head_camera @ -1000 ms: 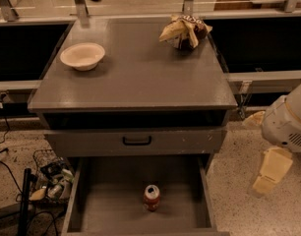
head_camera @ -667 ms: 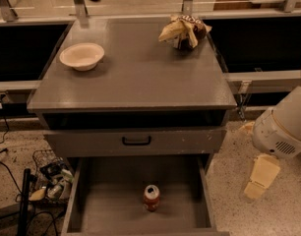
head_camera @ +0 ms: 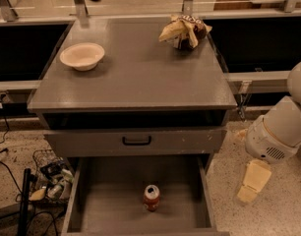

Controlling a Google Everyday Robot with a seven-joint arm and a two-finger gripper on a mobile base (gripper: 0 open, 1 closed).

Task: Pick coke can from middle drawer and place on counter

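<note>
Red coke can (head_camera: 151, 197) upright in middle drawer (head_camera: 111, 200), writing unreadable; pincer (head_camera: 253, 182) low beside drawer, open.

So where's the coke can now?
The coke can stands upright in the open middle drawer, near its front centre; the gripper hangs outside, right of the drawer.

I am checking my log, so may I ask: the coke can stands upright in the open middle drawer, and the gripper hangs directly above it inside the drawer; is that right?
Not quite. The camera view shows the gripper outside the middle drawer, off to its right over the floor, not above the coke can. The can does stand upright in the open drawer.
</note>
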